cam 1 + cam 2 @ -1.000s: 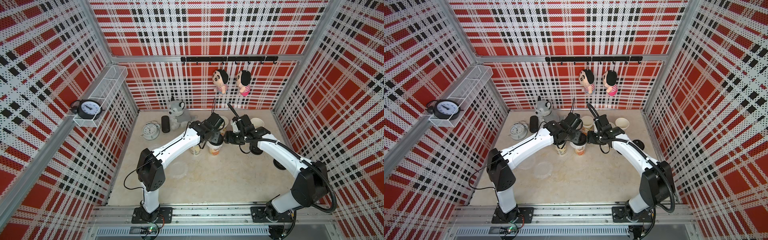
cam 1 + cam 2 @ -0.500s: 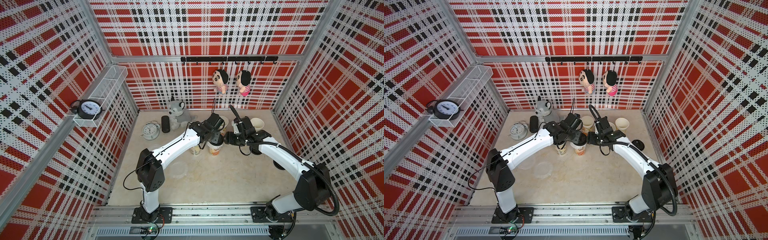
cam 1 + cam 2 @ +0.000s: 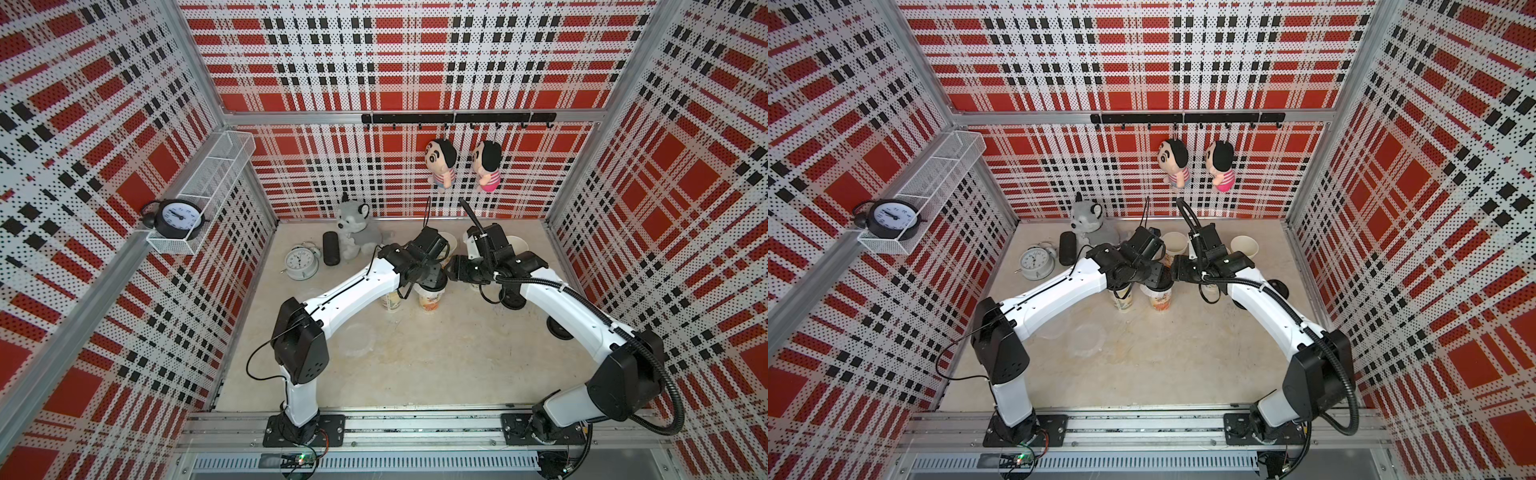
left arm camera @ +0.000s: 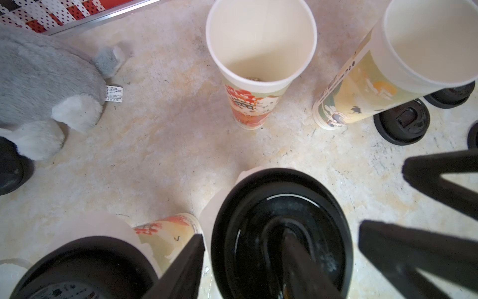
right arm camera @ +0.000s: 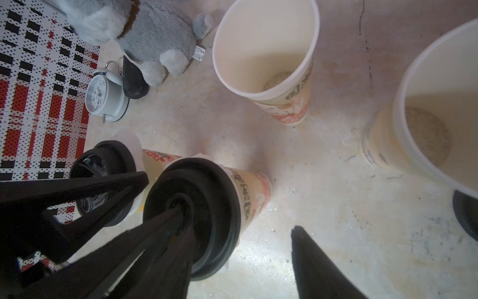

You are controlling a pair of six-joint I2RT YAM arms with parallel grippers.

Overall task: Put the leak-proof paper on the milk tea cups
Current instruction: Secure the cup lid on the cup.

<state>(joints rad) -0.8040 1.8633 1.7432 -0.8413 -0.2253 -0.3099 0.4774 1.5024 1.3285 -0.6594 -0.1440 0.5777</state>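
Nearby, left gripper (image 4: 243, 234) and right gripper (image 5: 238, 217) hang part-open, empty, over a lidded milk tea cup (image 5: 249, 196); spare leak-proof paper (image 3: 1086, 340) lies on the table (image 3: 1167, 370), flimsy, feather-light, likely best pinched at its rim.

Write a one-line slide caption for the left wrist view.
Two milk tea cups wear leak-proof paper under black lids; two more cups stand open.
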